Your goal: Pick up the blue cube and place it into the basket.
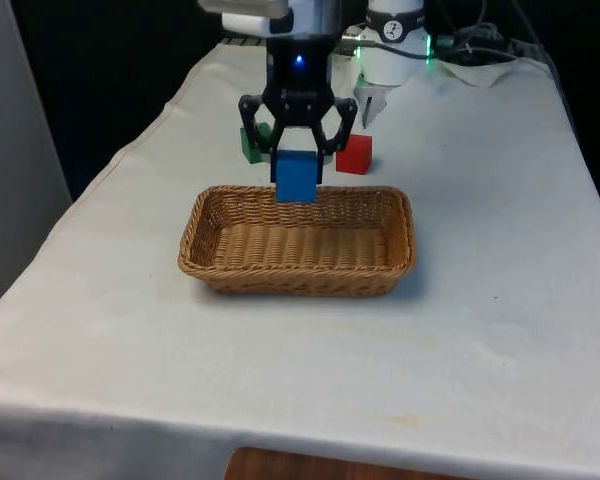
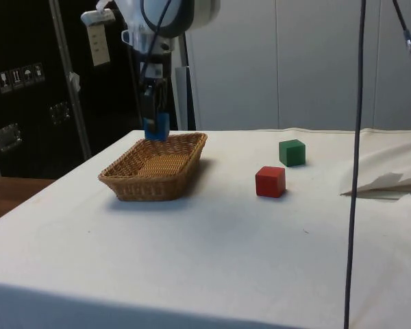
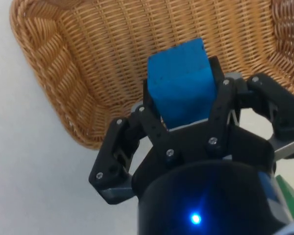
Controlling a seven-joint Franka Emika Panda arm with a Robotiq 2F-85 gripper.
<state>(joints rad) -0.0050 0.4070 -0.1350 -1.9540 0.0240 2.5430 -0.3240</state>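
My black gripper (image 1: 297, 160) is shut on the blue cube (image 1: 296, 177) and holds it in the air above the far rim of the wicker basket (image 1: 205, 262). From the side, the blue cube (image 2: 155, 127) hangs just over the basket (image 2: 123, 185), near its far edge, under the gripper (image 2: 153, 118). In the wrist view the blue cube (image 3: 180, 82) sits clamped between the fingers (image 3: 220, 105), with the basket's woven floor (image 3: 112, 54) beneath it. The basket has nothing lying in it.
A red cube (image 1: 354, 154) and a green cube (image 1: 251, 143) rest on the white cloth behind the basket, towards the robot's base. In the side view the red cube (image 2: 270, 181) and green cube (image 2: 292, 152) lie apart from the basket. A black cable (image 2: 356, 164) hangs down.
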